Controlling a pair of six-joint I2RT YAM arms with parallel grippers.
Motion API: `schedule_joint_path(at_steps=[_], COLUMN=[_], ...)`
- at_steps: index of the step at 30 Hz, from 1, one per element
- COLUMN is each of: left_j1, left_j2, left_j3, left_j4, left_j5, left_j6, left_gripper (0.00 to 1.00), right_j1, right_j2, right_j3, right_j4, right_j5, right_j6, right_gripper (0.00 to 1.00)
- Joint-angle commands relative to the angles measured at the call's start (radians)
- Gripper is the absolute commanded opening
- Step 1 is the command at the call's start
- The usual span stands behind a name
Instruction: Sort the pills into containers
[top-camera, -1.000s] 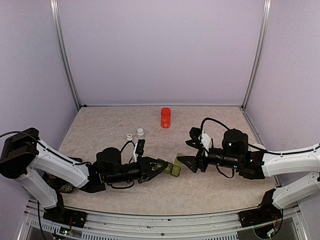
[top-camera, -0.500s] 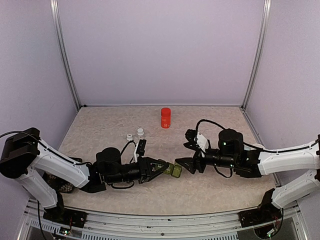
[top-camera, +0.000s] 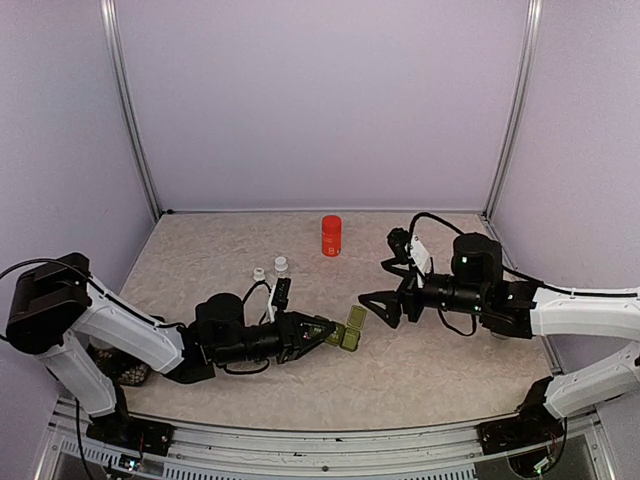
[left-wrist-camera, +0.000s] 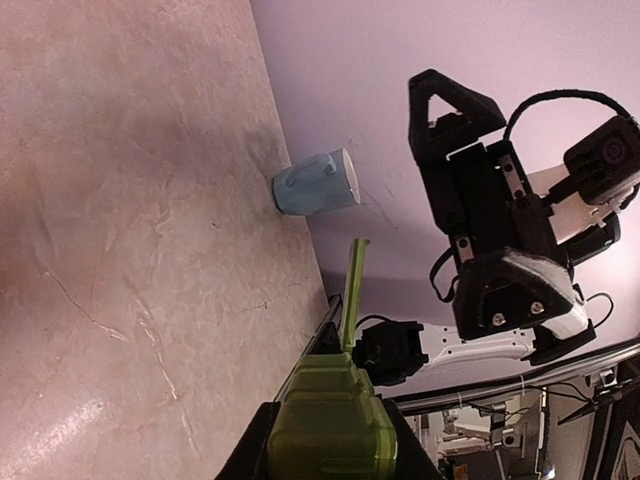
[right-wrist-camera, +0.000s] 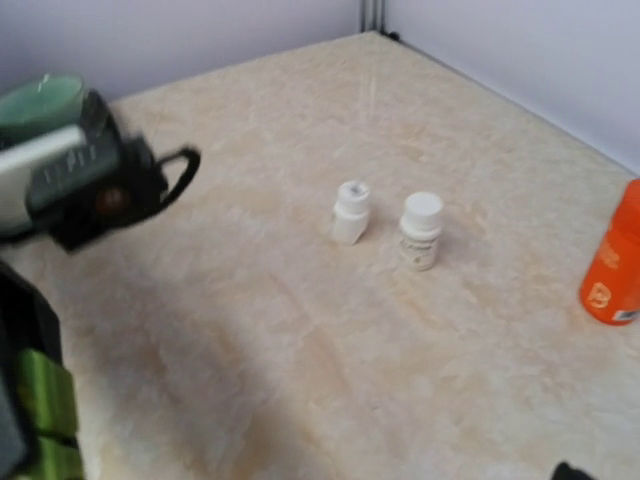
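My left gripper (top-camera: 318, 336) is shut on the containers (top-camera: 345, 336), a small green strip held well above the table. It fills the bottom of the left wrist view as the containers (left-wrist-camera: 330, 425), clamped between the dark jaws. One lid (left-wrist-camera: 352, 290) stands open, seen edge-on. My right gripper (top-camera: 372, 305) hangs open a short way right of the strip, holding nothing and not touching it. The right wrist view catches the containers (right-wrist-camera: 40, 405) at its left edge. No loose pills show in any view.
Two small white bottles (top-camera: 270, 270) stand behind the left gripper, seen closer as white bottles (right-wrist-camera: 385, 220). An orange bottle (top-camera: 331, 235) stands at the back middle. A pale blue mug (left-wrist-camera: 318, 183) stands upright by the right wall.
My right gripper has drawn back to the right, away from the strip, and opened wider. A lid on the strip now stands open. The left arm has held still.
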Motion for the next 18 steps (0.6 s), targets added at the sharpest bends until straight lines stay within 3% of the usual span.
schedule_joint_path(at_steps=[1, 8, 18], left_j1=[0.032, 0.094, 0.123], left_j2=[0.052, 0.163, 0.338], left_j3=[0.01, 0.077, 0.115], left_j4=[0.045, 0.013, 0.071], left_j5=[0.023, 0.018, -0.069], left_j6=[0.019, 0.039, -0.047], left_gripper=[0.23, 0.24, 0.23], right_j1=[-0.037, -0.062, -0.071], right_j2=[-0.069, -0.15, -0.211], right_j3=[0.004, -0.062, -0.128], right_j4=[-0.046, -0.067, -0.058], right_j5=[-0.037, 0.037, 0.08], right_j6=[0.049, 0.064, 0.088], right_gripper=[1.0, 1.0, 1.0])
